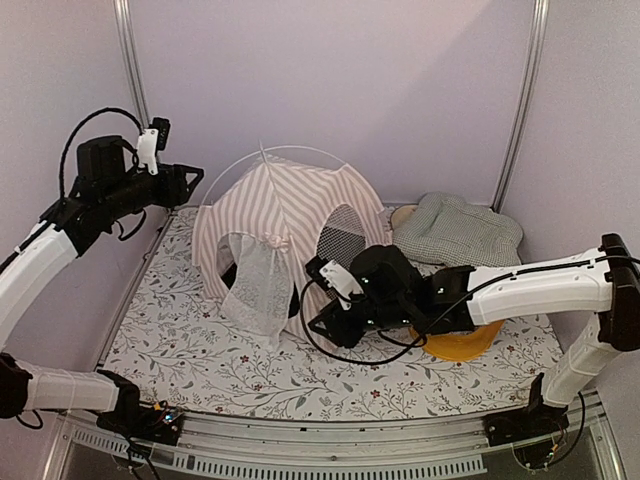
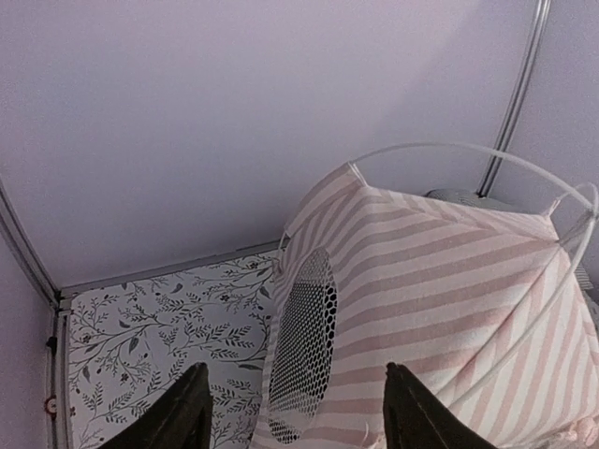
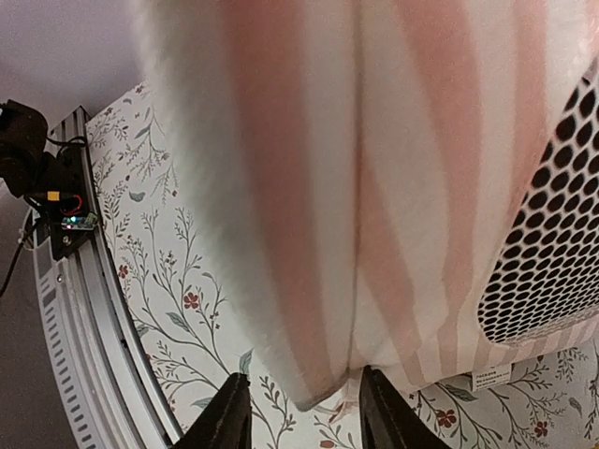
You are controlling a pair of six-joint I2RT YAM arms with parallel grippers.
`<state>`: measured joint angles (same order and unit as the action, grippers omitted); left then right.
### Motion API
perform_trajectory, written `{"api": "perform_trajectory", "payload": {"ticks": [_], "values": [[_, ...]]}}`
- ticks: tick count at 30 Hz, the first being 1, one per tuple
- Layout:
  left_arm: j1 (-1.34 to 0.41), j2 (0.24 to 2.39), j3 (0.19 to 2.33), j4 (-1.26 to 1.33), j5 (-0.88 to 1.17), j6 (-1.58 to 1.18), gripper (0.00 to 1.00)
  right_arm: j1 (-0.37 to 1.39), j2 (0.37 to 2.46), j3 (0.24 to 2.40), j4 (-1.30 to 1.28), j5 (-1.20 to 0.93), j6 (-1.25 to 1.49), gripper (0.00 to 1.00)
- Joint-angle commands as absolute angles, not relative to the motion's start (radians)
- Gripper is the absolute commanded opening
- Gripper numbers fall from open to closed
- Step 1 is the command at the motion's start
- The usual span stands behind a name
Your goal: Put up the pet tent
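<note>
The pet tent (image 1: pixel 285 215) stands domed on the floral mat, pink-and-white striped, with a sheer white door flap (image 1: pixel 258 285) in front and thin white poles (image 1: pixel 262 152) crossing on top. My left gripper (image 1: pixel 192 180) hovers open beside its upper left side. In the left wrist view the left gripper (image 2: pixel 295 416) frames striped fabric and a round mesh window (image 2: pixel 304 346), touching nothing. My right gripper (image 1: pixel 318 325) sits low at the tent's front right corner. In the right wrist view the right gripper (image 3: pixel 304 416) is open, and the tent's bottom corner hem (image 3: pixel 342 379) hangs between its fingers.
A green-and-white checked cushion (image 1: pixel 455 232) lies at the back right against the wall. A yellow round thing (image 1: pixel 462 345) shows under the right forearm. The floral mat (image 1: pixel 200 350) covers the table; a metal rail (image 1: pixel 330 440) runs along the near edge. Walls close in left and behind.
</note>
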<state>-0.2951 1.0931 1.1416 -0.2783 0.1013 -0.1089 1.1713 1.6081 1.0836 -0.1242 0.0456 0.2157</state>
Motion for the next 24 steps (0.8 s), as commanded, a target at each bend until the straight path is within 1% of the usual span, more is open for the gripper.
{"api": "perform_trajectory", "payload": {"ticks": [1,7,10,11,13,20,24], "values": [[-0.287,1.115,1.200,-0.308,0.226,-0.047,0.62,1.173,1.542,1.076,-0.127,0.074,0.244,0.47],[-0.287,1.119,1.211,-0.314,0.306,-0.032,0.61,1.172,1.501,1.081,-0.129,0.084,0.245,0.66],[-0.287,1.100,1.209,-0.312,0.365,-0.020,0.61,1.173,1.466,1.073,-0.120,0.094,0.249,0.73],[-0.286,1.097,1.211,-0.315,0.395,-0.012,0.62,1.172,1.453,1.068,-0.118,0.102,0.251,0.79],[-0.289,1.099,1.220,-0.330,0.432,0.004,0.62,1.173,1.422,1.052,-0.104,0.122,0.256,0.84],[-0.307,1.151,1.271,-0.363,0.438,0.017,0.58,1.165,1.318,0.985,-0.031,0.226,0.274,0.91],[-0.345,1.214,1.335,-0.412,0.438,0.054,0.55,1.142,1.268,0.940,0.024,0.229,0.287,0.93]]}}
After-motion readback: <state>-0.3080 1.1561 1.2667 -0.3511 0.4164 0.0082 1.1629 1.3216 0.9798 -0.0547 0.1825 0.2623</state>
